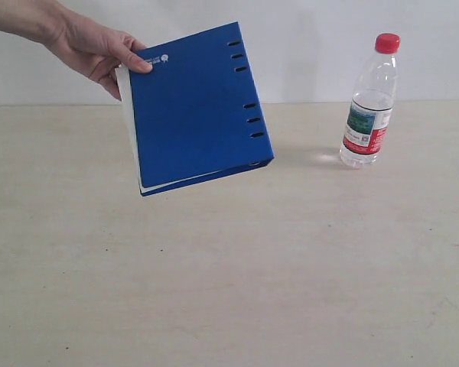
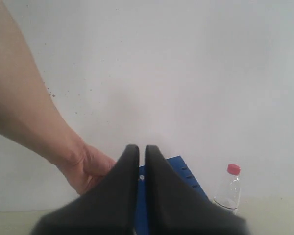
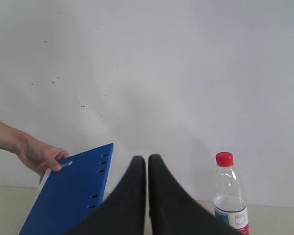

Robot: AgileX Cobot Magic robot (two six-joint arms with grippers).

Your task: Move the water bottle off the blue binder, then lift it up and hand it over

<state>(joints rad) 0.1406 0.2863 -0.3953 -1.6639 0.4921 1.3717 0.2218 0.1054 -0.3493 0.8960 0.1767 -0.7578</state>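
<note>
Hand (image 1: 99, 52) closed on the blue binder (image 1: 195, 107) is the first thing I see: a person's bare hand reaching in from the left and pinching one upper corner. The thumb (image 1: 136, 63) lies flat on the front cover beside the small white logo. The fingers (image 1: 109, 82) curl round behind, so the grip is narrow, only as wide as the binder is thick.

The binder hangs tilted above the bench (image 1: 229, 290), over its far left half. Its lower corner points down and seems clear of the surface, though from here I can't be sure of the gap. The cover is smooth, bright blue, a flat rectangle with six small dark slots along its right edge. White pages show as a thin rim along the left and lower edges.

The water bottle (image 1: 371, 103) stands upright near the bench's far right edge, well apart from the binder. It is round and made of clear plastic, with a red screw cap and a red, white and green label.

The bench top is pale, faintly grained and speckled. The left gripper (image 2: 138, 147) and right gripper (image 3: 147, 157), both black and tapered, are pressed together on nothing.
</note>
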